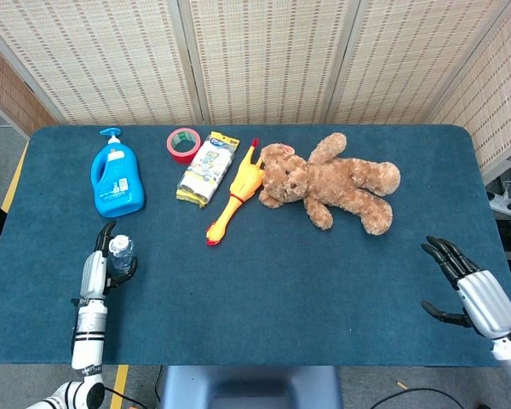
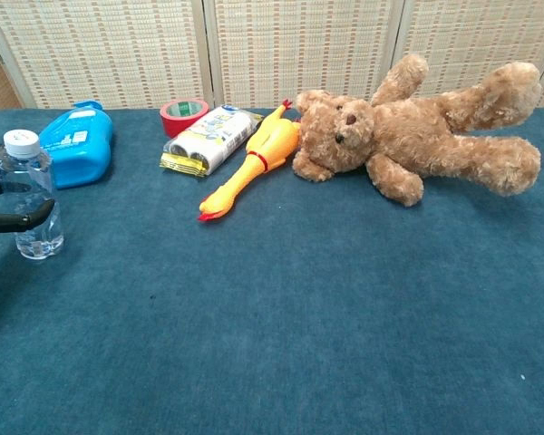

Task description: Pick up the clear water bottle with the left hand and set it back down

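The clear water bottle (image 1: 122, 252) (image 2: 33, 196), white-capped, stands upright on the blue table (image 1: 264, 281) on its left side, about midway between front and back. My left hand (image 1: 98, 268) (image 2: 9, 216) is wrapped around it from the left. One finger crosses the front of the bottle low down and others reach behind it. My right hand (image 1: 468, 285) hovers at the table's right front edge, far from the bottle, with its fingers spread and nothing in them. It does not show in the chest view.
Along the back lie a blue detergent jug (image 1: 117, 177), a red tape roll (image 1: 183, 143), a packet of rolls (image 1: 206, 168), a yellow rubber chicken (image 1: 236, 192) and a brown teddy bear (image 1: 332, 181). A folding screen stands behind the table.
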Robot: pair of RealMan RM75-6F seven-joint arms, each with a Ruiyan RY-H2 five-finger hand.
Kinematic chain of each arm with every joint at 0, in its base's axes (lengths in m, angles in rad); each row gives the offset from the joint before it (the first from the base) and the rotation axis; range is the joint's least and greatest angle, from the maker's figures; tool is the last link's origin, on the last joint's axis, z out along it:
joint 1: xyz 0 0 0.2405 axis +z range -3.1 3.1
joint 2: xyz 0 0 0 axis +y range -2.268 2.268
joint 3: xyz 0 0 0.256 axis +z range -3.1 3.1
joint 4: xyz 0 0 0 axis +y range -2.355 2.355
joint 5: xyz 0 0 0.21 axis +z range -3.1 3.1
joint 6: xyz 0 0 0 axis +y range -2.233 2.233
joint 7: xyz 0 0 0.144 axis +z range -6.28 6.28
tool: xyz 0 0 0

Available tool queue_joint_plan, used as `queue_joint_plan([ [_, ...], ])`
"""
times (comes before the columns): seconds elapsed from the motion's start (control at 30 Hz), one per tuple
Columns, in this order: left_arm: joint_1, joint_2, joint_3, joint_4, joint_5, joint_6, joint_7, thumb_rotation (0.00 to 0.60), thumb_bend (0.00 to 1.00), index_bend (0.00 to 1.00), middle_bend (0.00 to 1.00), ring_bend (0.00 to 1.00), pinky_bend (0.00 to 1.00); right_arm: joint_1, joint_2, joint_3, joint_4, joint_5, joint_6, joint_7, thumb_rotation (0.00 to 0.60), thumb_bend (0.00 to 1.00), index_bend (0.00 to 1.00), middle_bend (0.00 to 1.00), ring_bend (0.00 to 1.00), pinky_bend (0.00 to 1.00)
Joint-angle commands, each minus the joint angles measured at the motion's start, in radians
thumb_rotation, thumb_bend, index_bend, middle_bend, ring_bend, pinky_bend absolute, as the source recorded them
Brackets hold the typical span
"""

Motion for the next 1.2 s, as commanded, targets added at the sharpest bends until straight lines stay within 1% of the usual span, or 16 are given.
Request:
queue_joint_plan([
  [0.03,0.0,0.024,0.001,-0.03,-0.01,-0.02,0.03,0.6,0.37,0.0,0.0,0.0,0.15,0.0,0.0,0.0,0.0,0.0,0.001,0.001,0.6,0.14,0.0,0.0,0.0,0.26],
  [0.13,0.005,0.036,-0.004,-0.056,-0.019,-0.018,0.055,0.6,0.33,0.0,0.0,0.0,0.15,-0.001,0.0,0.0,0.001,-0.001,0.002,0.002,0.6,0.14,0.0,0.0,0.0,0.26],
  [0.33,0.013,0.061,0.0,-0.103,-0.01,-0.01,0.051,0.6,0.27,0.0,0.0,0.0,0.15,0.0,-0.001,0.0,0.002,-0.001,0.001,0.001,0.6,0.14,0.0,0.0,0.0,0.26],
  [0.47,0.015,0.067,0.001,-0.103,-0.004,0.001,0.068,0.6,0.26,0.0,0.0,0.0,0.15,-0.001,0.0,-0.001,0.001,-0.002,0.002,0.0,0.6,0.14,0.0,0.0,0.0,0.26],
  [0.7,0.019,0.095,0.003,-0.115,-0.013,-0.013,0.094,0.6,0.24,0.0,0.0,0.0,0.15,0.0,-0.001,0.0,0.002,0.0,0.001,0.001,0.6,0.14,0.0,0.0,0.0,0.26],
  [0.93,0.021,0.144,-0.01,-0.187,-0.021,-0.013,0.121,0.6,0.24,0.0,0.0,0.0,0.15,0.001,-0.001,-0.001,0.0,-0.001,-0.003,-0.003,0.6,0.14,0.0,0.0,0.0,0.26],
  [1.2,0.023,0.21,-0.005,-0.279,-0.016,-0.001,0.231,0.6,0.24,0.0,0.0,0.0,0.15,0.002,0.0,-0.002,0.0,-0.002,-0.004,-0.001,0.6,0.14,0.0,0.0,0.0,0.26],
])
